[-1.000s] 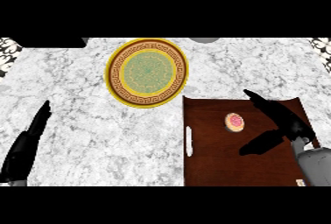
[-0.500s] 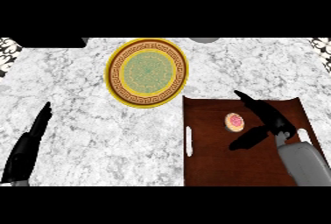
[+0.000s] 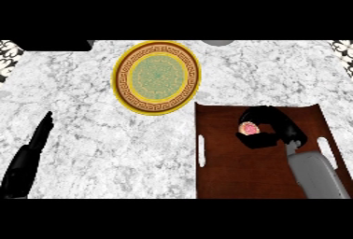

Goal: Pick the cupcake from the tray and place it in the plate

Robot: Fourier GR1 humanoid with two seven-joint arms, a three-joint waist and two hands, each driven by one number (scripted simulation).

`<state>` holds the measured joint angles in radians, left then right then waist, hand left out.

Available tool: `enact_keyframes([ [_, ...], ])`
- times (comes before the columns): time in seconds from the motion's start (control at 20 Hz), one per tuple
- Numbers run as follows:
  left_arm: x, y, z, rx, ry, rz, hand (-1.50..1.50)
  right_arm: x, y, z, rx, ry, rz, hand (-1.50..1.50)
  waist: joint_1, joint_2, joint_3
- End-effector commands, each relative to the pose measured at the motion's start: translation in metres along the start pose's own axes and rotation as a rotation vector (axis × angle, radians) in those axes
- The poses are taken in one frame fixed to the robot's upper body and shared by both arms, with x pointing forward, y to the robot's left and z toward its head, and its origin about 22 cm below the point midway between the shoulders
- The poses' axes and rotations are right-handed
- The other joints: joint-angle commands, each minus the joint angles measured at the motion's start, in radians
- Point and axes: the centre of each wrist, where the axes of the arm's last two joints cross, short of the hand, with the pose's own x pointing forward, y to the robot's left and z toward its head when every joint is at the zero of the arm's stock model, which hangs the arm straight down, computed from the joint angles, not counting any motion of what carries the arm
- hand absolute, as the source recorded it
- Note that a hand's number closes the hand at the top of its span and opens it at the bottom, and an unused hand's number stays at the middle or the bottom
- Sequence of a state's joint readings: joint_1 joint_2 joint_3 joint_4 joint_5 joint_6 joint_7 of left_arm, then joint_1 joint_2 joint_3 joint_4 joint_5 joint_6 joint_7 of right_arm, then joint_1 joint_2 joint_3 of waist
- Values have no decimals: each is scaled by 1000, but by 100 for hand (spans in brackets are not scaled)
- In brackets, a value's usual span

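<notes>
A small pink-topped cupcake (image 3: pixel 248 128) sits on the dark brown tray (image 3: pixel 234 172) at the right of the counter. My right hand (image 3: pixel 277 125) has its fingers and thumb curled round the cupcake, fingers over its far side and thumb below it. The round plate (image 3: pixel 157 77), gold-rimmed with a green centre, lies on the marble to the upper left of the tray, with nothing on it. My left hand (image 3: pixel 27 154) rests at the left edge with straight fingers, holding nothing.
The tray has white handle slots on its left side (image 3: pixel 201 150) and right side (image 3: pixel 325 148). Grey-white marble counter (image 3: pixel 103 140) spreads between the tray and my left hand. A grey object (image 3: pixel 219 43) peeks in at the top edge.
My right hand has moved left over the tray and its fingers have curled round the cupcake. The left hand, plate and tray have not moved.
</notes>
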<state>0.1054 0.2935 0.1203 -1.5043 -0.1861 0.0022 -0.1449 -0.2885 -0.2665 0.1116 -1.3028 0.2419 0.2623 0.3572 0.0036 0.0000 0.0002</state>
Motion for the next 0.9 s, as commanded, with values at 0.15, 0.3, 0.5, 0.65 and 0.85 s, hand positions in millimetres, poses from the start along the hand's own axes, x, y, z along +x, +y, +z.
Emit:
enact_keyframes([
  [0.15,2,-1,-19,-4,-10,-4,0,-7,-18,-18,-87,36,200,150,8,4,0],
  [0.3,5,-7,-22,-26,-37,11,0,7,-97,-12,-204,145,416,150,33,15,0],
  [0.5,5,-6,-14,-32,-38,-7,0,4,-109,-31,-320,179,546,150,54,17,2],
  [0.65,5,-7,-11,-34,-23,3,0,19,-106,-42,-463,132,588,150,44,12,2],
  [0.85,4,-9,-20,-21,-1,-11,0,27,-113,-45,-592,31,574,150,19,7,1],
])
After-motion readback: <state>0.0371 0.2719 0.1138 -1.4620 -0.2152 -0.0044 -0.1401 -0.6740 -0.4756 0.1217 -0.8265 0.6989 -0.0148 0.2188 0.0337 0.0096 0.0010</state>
